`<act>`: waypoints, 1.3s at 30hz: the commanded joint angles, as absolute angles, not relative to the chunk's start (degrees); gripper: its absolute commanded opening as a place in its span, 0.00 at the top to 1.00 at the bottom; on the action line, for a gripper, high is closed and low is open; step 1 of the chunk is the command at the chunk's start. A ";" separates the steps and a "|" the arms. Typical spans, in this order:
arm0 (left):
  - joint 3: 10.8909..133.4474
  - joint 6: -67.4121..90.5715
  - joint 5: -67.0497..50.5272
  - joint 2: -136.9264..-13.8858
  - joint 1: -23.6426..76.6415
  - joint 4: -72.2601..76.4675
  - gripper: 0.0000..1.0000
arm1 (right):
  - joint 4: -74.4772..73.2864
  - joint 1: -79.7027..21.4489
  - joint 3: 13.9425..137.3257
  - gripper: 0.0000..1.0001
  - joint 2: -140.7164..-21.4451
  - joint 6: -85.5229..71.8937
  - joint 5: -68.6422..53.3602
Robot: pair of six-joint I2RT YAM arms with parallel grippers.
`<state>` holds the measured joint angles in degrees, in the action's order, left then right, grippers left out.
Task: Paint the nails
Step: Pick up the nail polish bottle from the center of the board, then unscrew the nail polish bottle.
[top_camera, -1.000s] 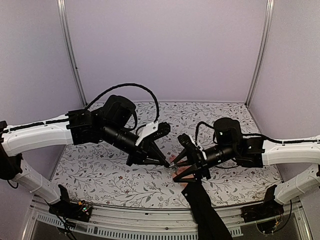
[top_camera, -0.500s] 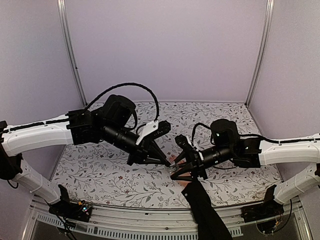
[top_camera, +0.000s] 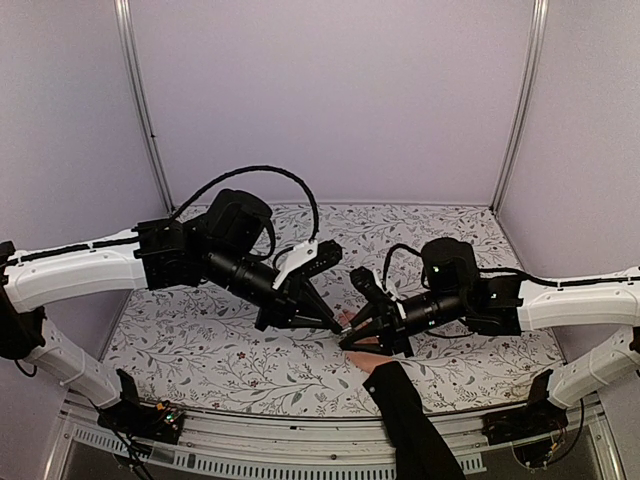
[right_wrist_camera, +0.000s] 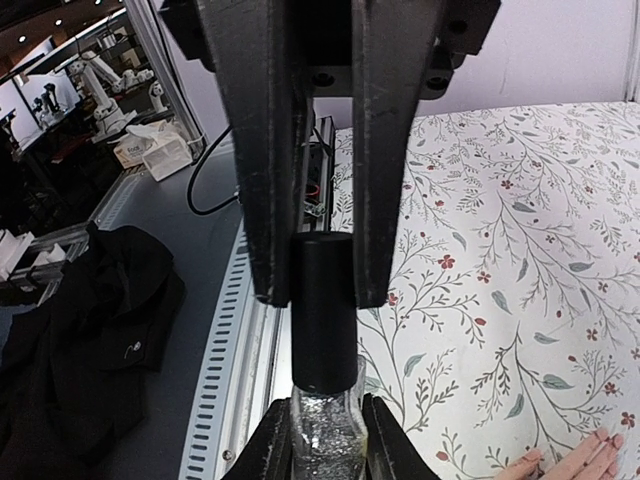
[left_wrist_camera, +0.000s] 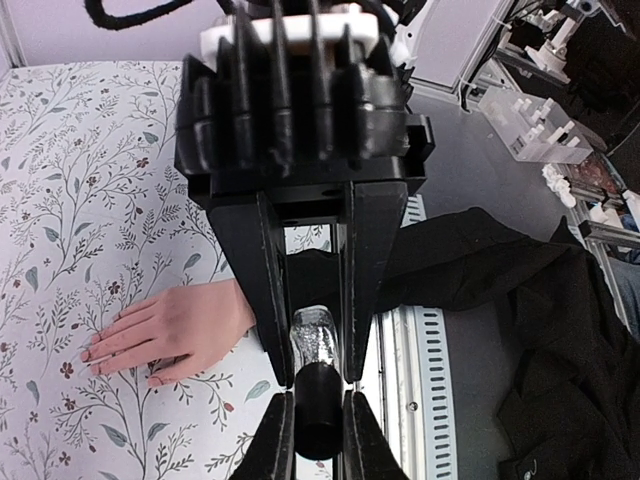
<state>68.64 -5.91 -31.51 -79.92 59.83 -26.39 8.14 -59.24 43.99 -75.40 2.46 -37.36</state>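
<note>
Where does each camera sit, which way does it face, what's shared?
Top external: high, near edge, looking down at the table; left arm, right arm show.
Left wrist: along the left gripper holding the bottle's black cap, toward the person's hand.
Right wrist: along the right gripper, closing on the bottle's glass body.
Both wrist views share the bottle.

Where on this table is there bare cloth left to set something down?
Bare cloth lies along the back wall and front-left, on the near side of the left arm. Centre front is crowded: left gripper, right gripper, bottle and hand meet there.
</note>
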 commanded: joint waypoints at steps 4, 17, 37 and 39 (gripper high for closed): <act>68.25 -5.94 -31.49 -80.09 58.93 -23.41 0.94 | 9.32 -59.59 45.88 0.88 -74.02 2.87 -38.38; 60.84 -2.85 -33.23 -71.47 54.95 -11.78 0.50 | 10.43 -59.59 45.00 0.96 -71.27 4.21 -36.34; 55.11 -15.35 -38.64 -65.68 57.73 -3.46 0.33 | 4.76 -59.57 46.52 1.00 -67.95 11.30 -46.68; 56.95 -17.02 -39.77 -66.84 58.65 -4.83 0.36 | 2.34 -59.59 48.10 1.00 -69.88 12.35 -49.03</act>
<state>55.33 -11.55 -35.51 -66.17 56.60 -5.91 7.75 -59.27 44.42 -66.98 9.02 -41.74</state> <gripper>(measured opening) 0.664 0.167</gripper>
